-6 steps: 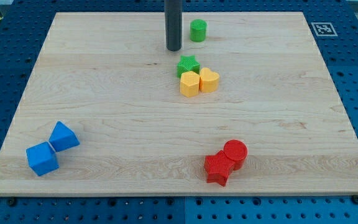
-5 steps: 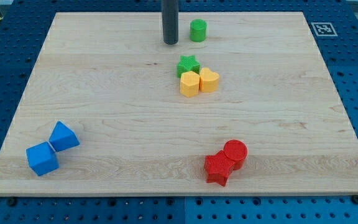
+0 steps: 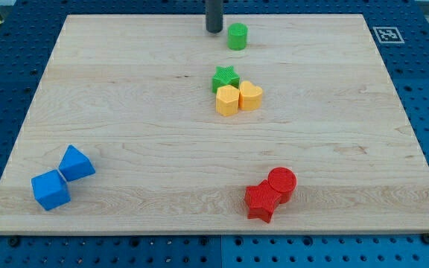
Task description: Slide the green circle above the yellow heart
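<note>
While the green circle (image 3: 237, 36) sits near the top middle of the desk (image 3: 125, 112), my tip (image 3: 214, 30) rests just beside it on its left, apart from it. Well below lies the yellow heart (image 3: 251, 96), touching a yellow block (image 3: 227, 100) and a green star (image 3: 226, 77). No hand shows.

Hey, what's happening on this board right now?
A robot arm with a dark rod is set to push the green circle to above the yellow heart. My tip sits near the view's top, just left of the circle, apparently not touching it. The heart lies lower, packed with a second yellow block and a green star. Two blue blocks and two red ones sit along the bottom.
</note>
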### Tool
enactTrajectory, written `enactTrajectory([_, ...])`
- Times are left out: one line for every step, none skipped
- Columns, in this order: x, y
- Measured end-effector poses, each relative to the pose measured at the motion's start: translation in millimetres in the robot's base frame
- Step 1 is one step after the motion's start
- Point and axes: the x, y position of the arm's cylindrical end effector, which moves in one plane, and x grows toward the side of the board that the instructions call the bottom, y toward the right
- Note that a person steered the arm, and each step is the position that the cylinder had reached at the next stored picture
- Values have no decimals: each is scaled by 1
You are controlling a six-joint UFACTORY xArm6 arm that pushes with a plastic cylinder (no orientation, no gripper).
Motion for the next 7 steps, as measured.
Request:
enactTrajectory([4, 5])
enactTrajectory([4, 5])
enactTrajectory([4, 12])
enactTrajectory([4, 20])
enactTrajectory([9, 33])
enactTrajectory([18, 39])
enactTrajectory([18, 40])
